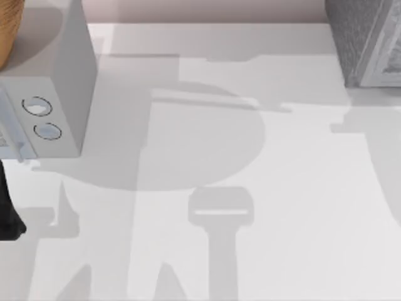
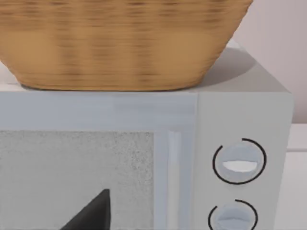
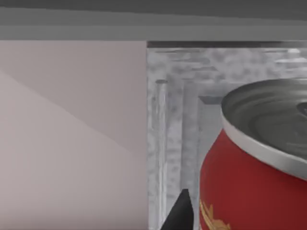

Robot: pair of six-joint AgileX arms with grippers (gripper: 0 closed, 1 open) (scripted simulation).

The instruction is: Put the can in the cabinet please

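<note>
Right wrist view, near to far: the can [image 3: 254, 172] is looming just by my right gripper's dark fingertip [image 3: 180, 213]. It's sitting so close to the cam that I judge it's being carried, but I can't tell whether the fingers are clenching it. Behind it the cabinet [image 3: 182, 120] is facing me, presumably lined up for insertion. Top view: cabinet at the table's [image 1: 250, 188] far right. Left arm [image 1: 9, 213] is idling at the left edge, pointing at the microwave [image 2: 240, 120] w/ a basket [image 2: 115, 43] on top.
</note>
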